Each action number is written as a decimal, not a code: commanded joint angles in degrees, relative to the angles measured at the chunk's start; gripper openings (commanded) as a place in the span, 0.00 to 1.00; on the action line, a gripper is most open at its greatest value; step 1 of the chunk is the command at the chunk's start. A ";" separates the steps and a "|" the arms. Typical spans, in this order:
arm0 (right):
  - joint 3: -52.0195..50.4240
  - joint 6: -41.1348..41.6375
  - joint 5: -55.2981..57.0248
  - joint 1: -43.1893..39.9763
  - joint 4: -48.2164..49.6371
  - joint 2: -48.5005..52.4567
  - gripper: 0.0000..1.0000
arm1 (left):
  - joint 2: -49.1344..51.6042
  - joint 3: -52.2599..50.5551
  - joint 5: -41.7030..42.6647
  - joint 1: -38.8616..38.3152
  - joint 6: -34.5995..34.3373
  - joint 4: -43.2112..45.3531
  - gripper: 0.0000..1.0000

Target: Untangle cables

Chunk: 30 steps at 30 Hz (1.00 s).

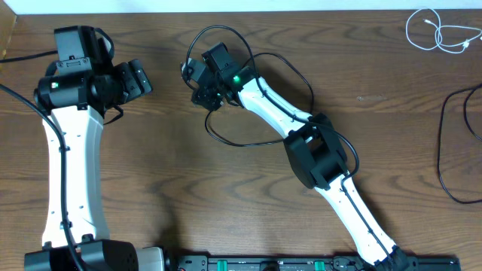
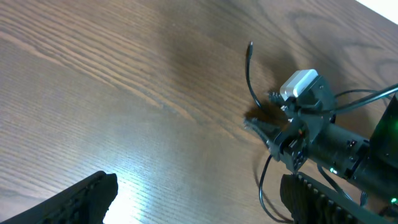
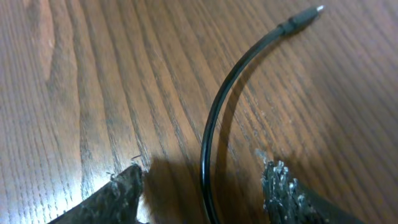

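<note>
A black cable (image 1: 226, 143) loops on the wooden table around my right arm. Its plug end (image 3: 305, 15) lies on the wood ahead of my right gripper (image 3: 202, 180). That gripper is open and low over the table, with the cable running between its fingers (image 3: 121, 196) and touching neither. My left gripper (image 2: 199, 186) is wide open with only bare wood between its fingers. It points toward the right gripper (image 2: 292, 134) and the cable's free end (image 2: 250, 46). In the overhead view the left gripper (image 1: 144, 80) is a short way left of the right gripper (image 1: 200, 93).
A white cable (image 1: 438, 34) lies coiled at the far right corner. Another black cable (image 1: 444, 150) curves along the right edge. The right arm's elbow (image 1: 320, 154) sits over the looped cable. A black rail (image 1: 301, 263) runs along the near edge.
</note>
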 commanded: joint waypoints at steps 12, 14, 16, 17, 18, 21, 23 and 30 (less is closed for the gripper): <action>0.83 9.27 0.44 -3.32 -8.04 -5.57 0.01 | -1.07 0.55 -0.50 0.20 0.55 -0.72 0.89; 0.83 9.16 0.44 -4.44 -12.09 -9.38 0.01 | -1.07 0.55 -0.52 0.20 0.55 -0.72 0.89; 0.83 8.13 0.46 -5.38 -16.39 -13.09 0.01 | -1.07 0.55 -0.52 0.20 0.55 -0.72 0.89; 0.83 7.17 0.46 -5.79 -18.88 -15.19 0.01 | -1.07 0.55 -0.52 0.20 0.55 -0.72 0.89; 0.83 6.36 0.48 -6.23 -23.04 -17.81 0.01 | -1.07 0.55 -0.52 0.20 0.55 -0.70 0.89; 0.83 6.38 -0.22 -6.71 -29.33 -20.52 0.01 | -1.07 0.55 -0.52 0.20 0.55 -0.70 0.89; 0.83 6.38 -3.26 -6.69 -34.25 -20.98 0.01 | -1.07 0.55 -0.52 0.20 0.55 -0.68 0.89; 0.66 6.49 -4.90 -2.40 -41.09 -16.50 0.01 | -1.07 0.55 -0.52 0.20 0.55 -0.68 0.89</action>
